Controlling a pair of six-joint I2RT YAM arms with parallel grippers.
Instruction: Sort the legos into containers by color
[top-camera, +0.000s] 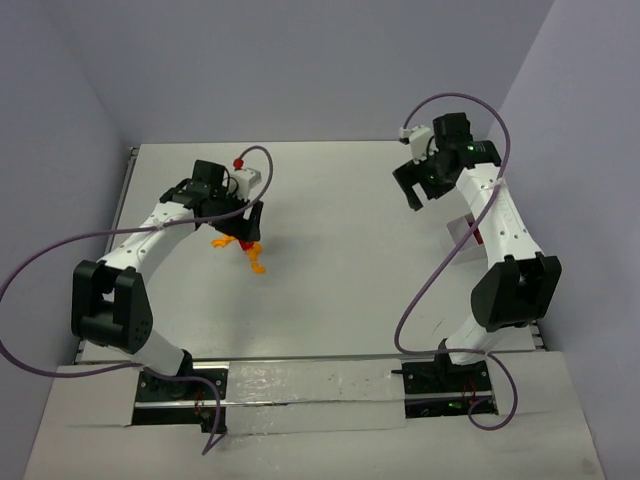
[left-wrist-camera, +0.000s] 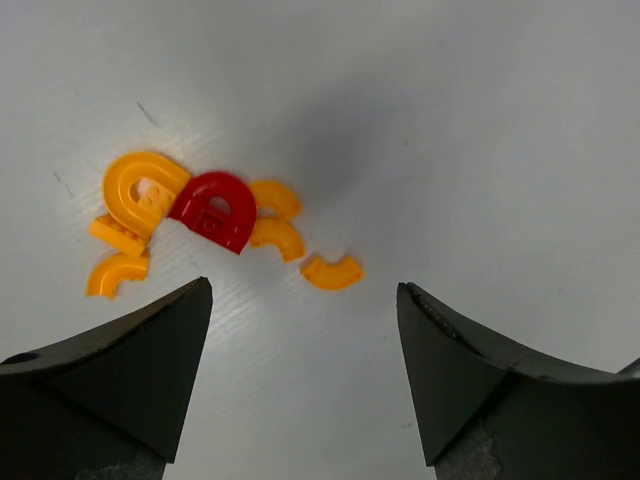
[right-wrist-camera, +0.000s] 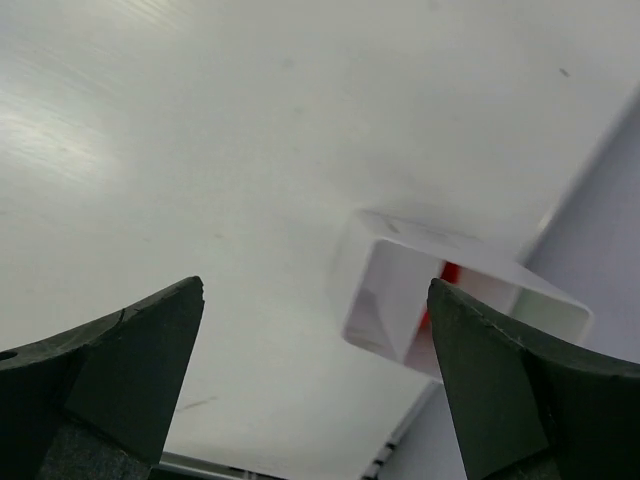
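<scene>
The legos lie in a small heap on the white table, left of centre (top-camera: 240, 244). In the left wrist view the heap is a red arch (left-wrist-camera: 215, 208) among several orange-yellow curved pieces (left-wrist-camera: 140, 190), one of them set apart (left-wrist-camera: 331, 271). My left gripper (left-wrist-camera: 303, 285) hovers above them, open, with nothing between its fingers (top-camera: 250, 220). My right gripper (right-wrist-camera: 315, 285) is open and empty at the far right (top-camera: 418, 190). Below it stands a white container (right-wrist-camera: 355, 290) with something red inside (right-wrist-camera: 450, 272). The right arm partly hides that container in the top view (top-camera: 462, 232).
Purple cables loop off both arms, and the left one carries a red cap (top-camera: 238, 160). The container stands close to the table's right edge and the lilac side wall (right-wrist-camera: 610, 220). A metal rail runs along the near edge (top-camera: 300, 385).
</scene>
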